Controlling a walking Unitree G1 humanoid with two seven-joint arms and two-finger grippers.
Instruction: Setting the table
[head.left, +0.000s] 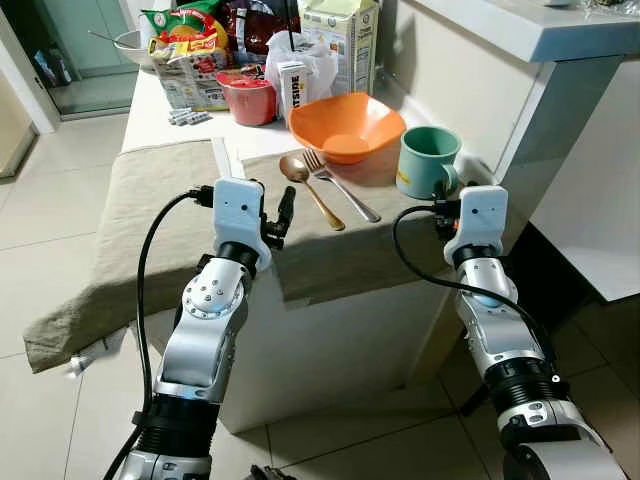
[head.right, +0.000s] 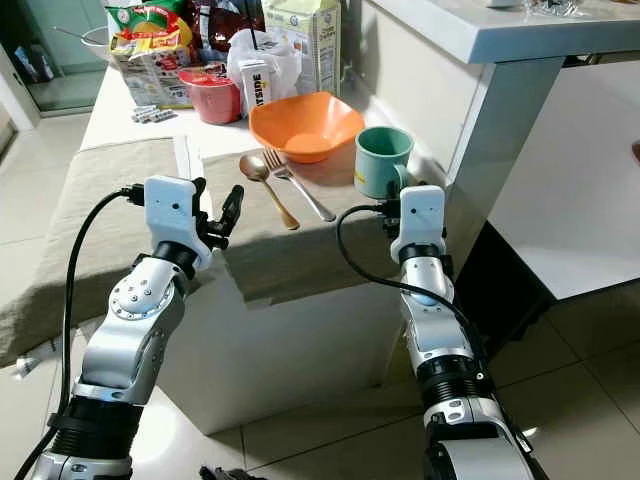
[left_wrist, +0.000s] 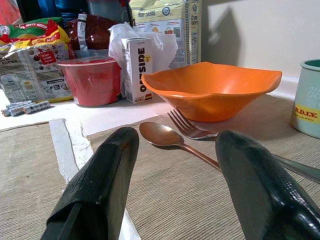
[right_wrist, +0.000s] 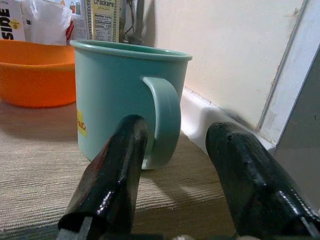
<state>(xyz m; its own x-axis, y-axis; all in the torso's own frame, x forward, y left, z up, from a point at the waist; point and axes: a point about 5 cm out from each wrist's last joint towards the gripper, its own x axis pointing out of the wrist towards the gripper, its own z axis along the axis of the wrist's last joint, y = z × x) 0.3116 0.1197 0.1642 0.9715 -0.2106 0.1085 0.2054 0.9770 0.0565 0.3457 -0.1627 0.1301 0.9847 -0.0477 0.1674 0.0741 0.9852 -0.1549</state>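
On a beige placemat (head.left: 330, 240) at the table's front sit an orange bowl (head.left: 347, 125), a copper spoon (head.left: 305, 180), a silver fork (head.left: 340, 185) and a mint-green mug (head.left: 430, 160). My left gripper (left_wrist: 175, 190) is open at the mat's near left edge, pointing at the spoon (left_wrist: 160, 135) and fork (left_wrist: 187, 130), short of both. My right gripper (right_wrist: 175, 170) is open just before the mug (right_wrist: 125, 95), with its fingers (right_wrist: 115, 175) flanking the handle (right_wrist: 165, 122) without touching it. Both are empty.
Behind the bowl stand a red cup (head.left: 248, 98), a small white carton (head.left: 292, 88), snack bags (head.left: 185, 50) and a cracker box (head.left: 340, 35). A grey-brown cloth (head.left: 150, 200) hangs over the table's left side. A white counter (head.left: 560, 30) rises on the right.
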